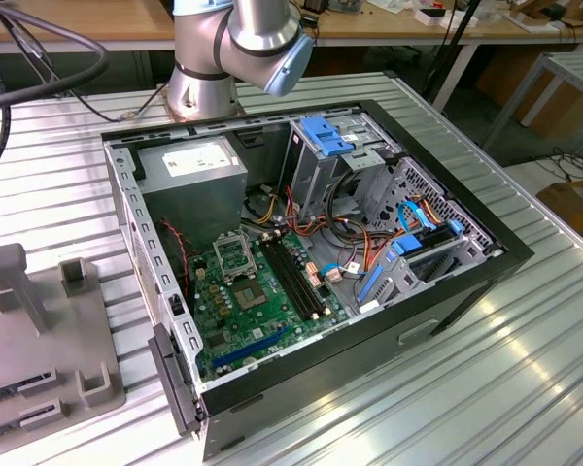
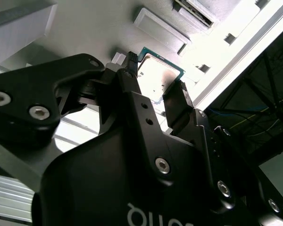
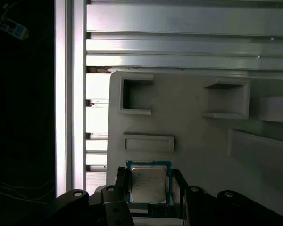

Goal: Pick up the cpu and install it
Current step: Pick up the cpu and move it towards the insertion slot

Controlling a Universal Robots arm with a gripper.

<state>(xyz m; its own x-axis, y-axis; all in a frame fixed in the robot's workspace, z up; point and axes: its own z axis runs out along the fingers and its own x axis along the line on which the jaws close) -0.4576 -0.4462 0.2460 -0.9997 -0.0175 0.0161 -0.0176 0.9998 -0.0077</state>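
Print on the cpu (image 3: 148, 184) and power supply label (image 1: 196, 158) is unreadable.

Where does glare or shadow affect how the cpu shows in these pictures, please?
In the second wrist view, glare whitens the top of the cpu; in the first wrist view it sits dim yet evenly lit over the grey tray.

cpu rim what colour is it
The cpu has a teal-green rim around its silver top, clearest in the first wrist view.
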